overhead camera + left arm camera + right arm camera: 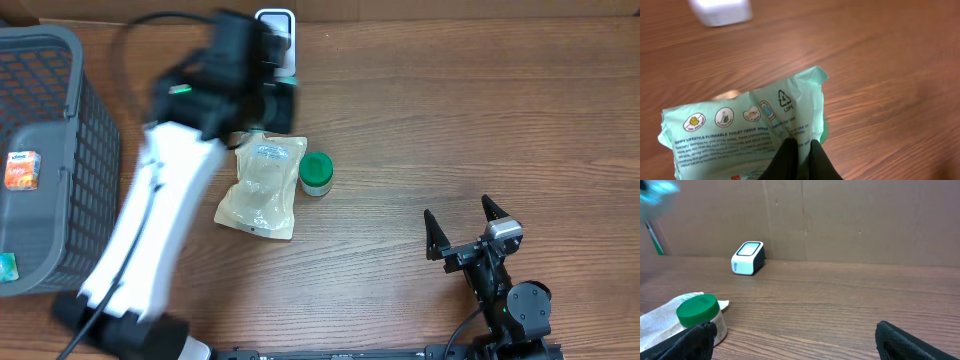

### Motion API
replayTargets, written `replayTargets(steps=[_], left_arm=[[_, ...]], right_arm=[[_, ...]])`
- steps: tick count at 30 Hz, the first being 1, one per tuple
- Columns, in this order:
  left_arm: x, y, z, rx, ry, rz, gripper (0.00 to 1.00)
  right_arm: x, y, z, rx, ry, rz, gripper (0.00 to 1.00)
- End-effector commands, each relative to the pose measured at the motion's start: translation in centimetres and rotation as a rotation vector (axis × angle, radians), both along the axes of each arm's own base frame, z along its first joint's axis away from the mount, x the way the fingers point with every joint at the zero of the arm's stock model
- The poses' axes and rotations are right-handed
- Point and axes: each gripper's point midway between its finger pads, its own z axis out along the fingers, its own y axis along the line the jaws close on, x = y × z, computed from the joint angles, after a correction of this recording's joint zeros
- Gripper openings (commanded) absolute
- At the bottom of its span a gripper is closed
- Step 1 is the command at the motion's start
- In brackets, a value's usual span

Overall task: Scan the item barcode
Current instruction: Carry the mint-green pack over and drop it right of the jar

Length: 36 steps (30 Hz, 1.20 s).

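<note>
Your left gripper [800,147] is pinching the mint-green plastic wipes pack [740,125] near the white boxy scanner [275,25]; the right gripper [458,212] is sitting spread wide.

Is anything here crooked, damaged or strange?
Only the wipes pack: the left gripper pinches it by a fold of wrapper, so it is creased there and sits askew. The jar stands upright; nothing looks spilled.
</note>
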Motion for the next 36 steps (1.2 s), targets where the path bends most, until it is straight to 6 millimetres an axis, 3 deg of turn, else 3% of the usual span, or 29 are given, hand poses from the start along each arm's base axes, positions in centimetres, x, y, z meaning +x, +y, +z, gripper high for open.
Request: replayTargets(steps=[1,6,10,15,19,20,22,24,26,28,31,36], left_arm=[[0.5,-4.7,-3.7,0.081,0.003,-0.159,0.04],[0.6,-10.5,-8.9,0.130,0.018,-0.324,0.05],[0.1,-13.4,-12.6,0.161,0.046,-0.402,0.04],[-0.2,-14.4,-16.0,0.186,0.096,-0.423,0.04],[-0.2,-14.2,-17.5,0.201,0.126,-0.423,0.05],[-0.3,-14.2,-17.6,0.203,0.129,-0.423,0.05],[-0.3,-14.2,-17.7,0.203,0.131,-0.422,0.17],[-0.3,-14.3,-17.7,0.199,0.131,-0.420,0.42],[-0.3,-14.3,-17.6,0.198,0.130,-0.421,0.57],[-0.2,-14.3,-17.6,0.197,0.129,-0.420,0.63],[0.2,-14.3,-16.5,0.185,0.115,-0.405,0.65],[2.0,-13.2,-11.3,0.153,0.048,-0.361,0.65]], right_arm=[[0.0,-0.1,-0.1,0.002,-0.005,-0.005,1.00],[0.0,-0.1,-0.1,0.002,-0.005,-0.005,1.00],[0.0,-0.1,-0.1,0.002,-0.005,-0.005,1.00],[0.0,-0.1,-0.1,0.002,-0.005,-0.005,1.00],[0.0,-0.1,-0.1,0.002,-0.005,-0.005,1.00],[0.0,-0.1,-0.1,0.002,-0.005,-0.005,1.00],[0.0,-0.1,-0.1,0.002,-0.005,-0.005,1.00],[0.0,-0.1,-0.1,0.002,-0.005,-0.005,1.00],[0.0,-0.1,-0.1,0.002,-0.005,-0.005,1.00],[0.0,-0.1,-0.1,0.002,-0.005,-0.005,1.00],[0.0,-0.1,-0.1,0.002,-0.005,-0.005,1.00],[0.0,-0.1,-0.1,0.002,-0.005,-0.005,1.00]])
